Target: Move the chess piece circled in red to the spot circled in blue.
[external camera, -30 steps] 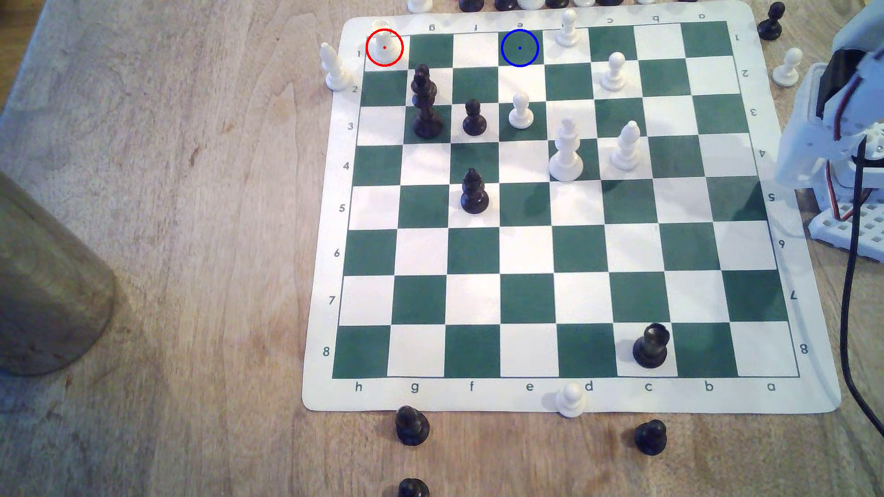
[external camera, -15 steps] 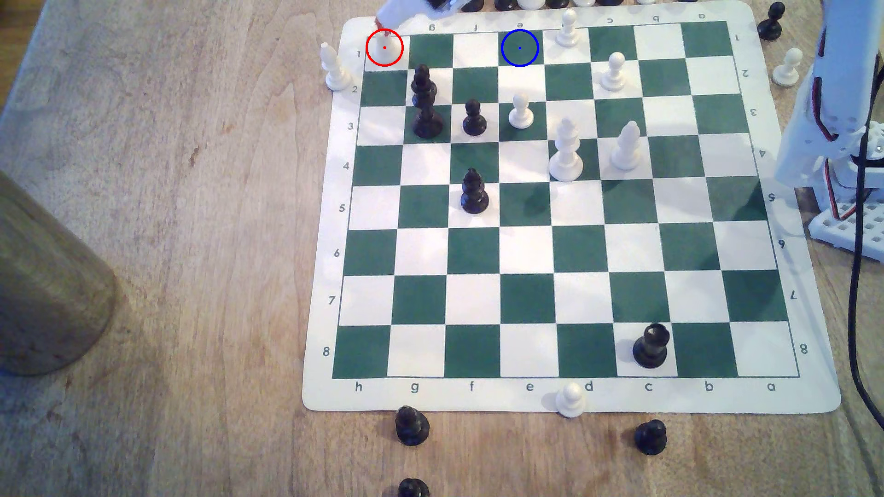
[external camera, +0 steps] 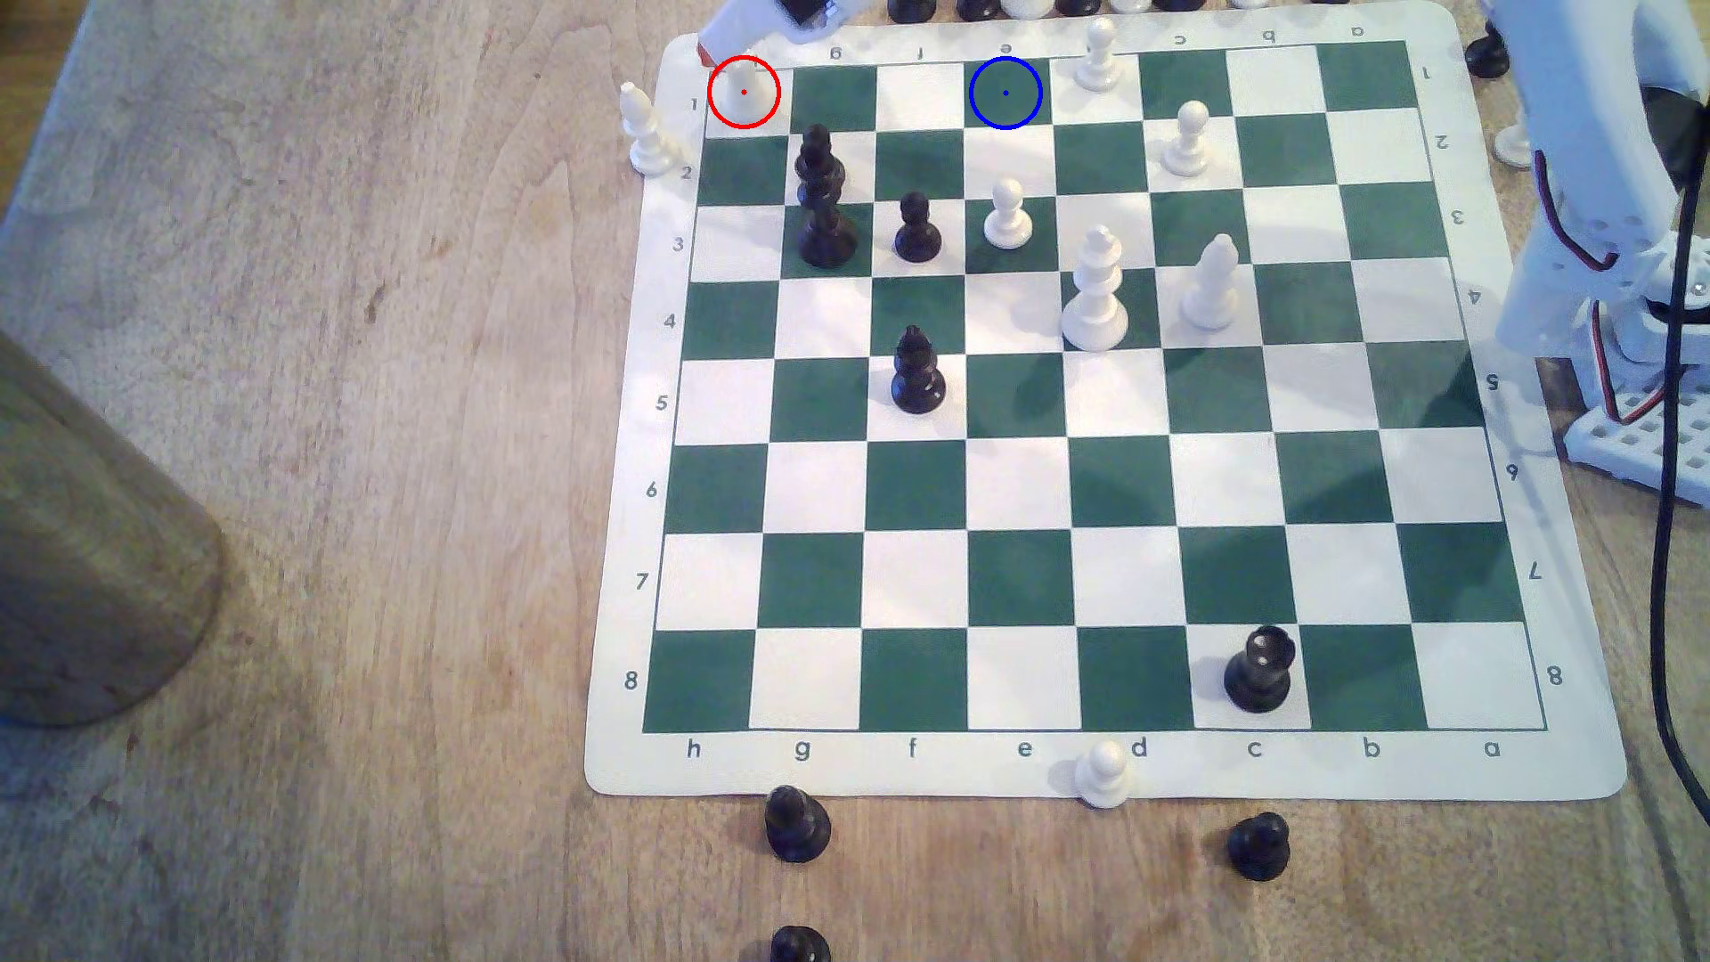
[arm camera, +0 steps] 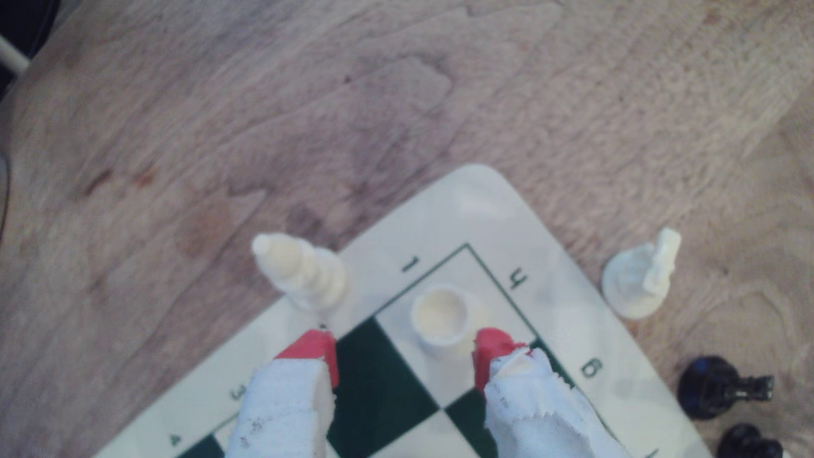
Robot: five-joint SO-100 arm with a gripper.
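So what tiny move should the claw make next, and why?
Probably ease forward and down a little until the white rook sits between its red fingertips, then close. In the wrist view the claw is open, with the rook just past its tips, upright on its corner square and not yet gripped.

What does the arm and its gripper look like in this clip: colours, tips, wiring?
The arm is white printed plastic with a black motor block, red wires looping along it and a black cable hanging beside its perforated white base. The gripper has two fingers wrapped in frayed white cloth or tape, ending in red tips.
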